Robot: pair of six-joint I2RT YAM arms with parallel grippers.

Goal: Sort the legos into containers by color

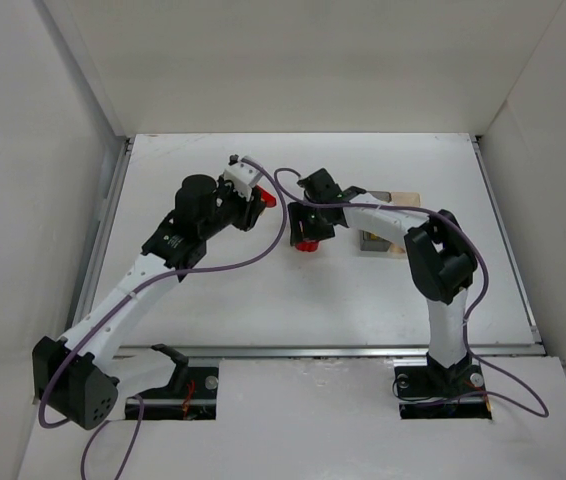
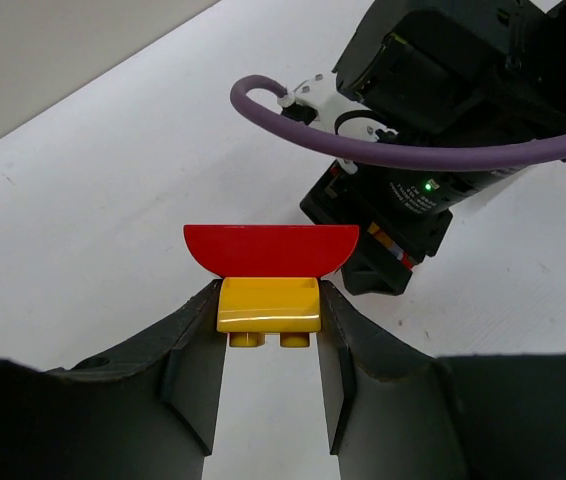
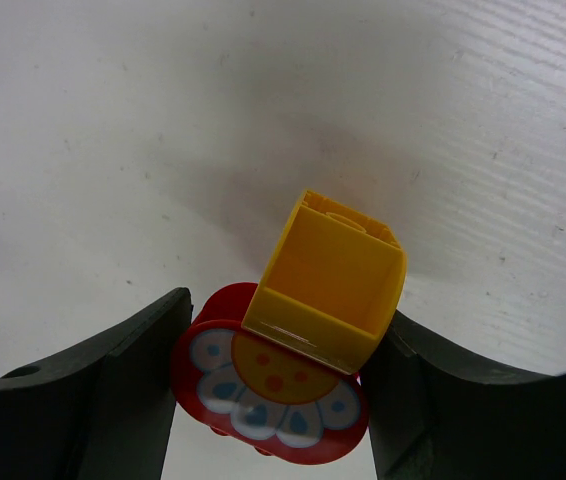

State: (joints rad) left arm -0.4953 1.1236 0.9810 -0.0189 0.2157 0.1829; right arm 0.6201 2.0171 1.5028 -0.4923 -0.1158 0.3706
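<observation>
Grippers both loaded. Left gripper (image 2: 268, 302) is clenched on a yellow brick (image 2: 268, 308), pads (image 2: 195, 365) flat on its two sides, studs pointing back at the camera. A red half-round piece (image 2: 271, 248) sits on the brick's far end, wider than the jaws. Right gripper (image 3: 288, 318) is grasping a red flower disc (image 3: 263, 400), which has a white, blue and yellow print. A tilted yellow block (image 3: 328, 285) is stuck on it with the hollow side to the camera. One finger (image 3: 113, 400) touches the disc and the other touches the block's edge. In the top view both loads are mid-table (image 1: 263, 300), with the left gripper (image 1: 260, 197) near the right gripper (image 1: 308, 240), at its 10 o'clock. Obstruction: from the left wrist, the right arm's black wrist housing (image 2: 433, 110) and purple cable (image 2: 413, 152) fill 1 o'clock, just past the red piece. The containers are at 3 o'clock of the right gripper. The tan box (image 1: 406, 200) and grey box (image 1: 371, 241) are partly covered by the right forearm (image 1: 383, 218) lying across them, but I can see something yellow inside the grey one.
</observation>
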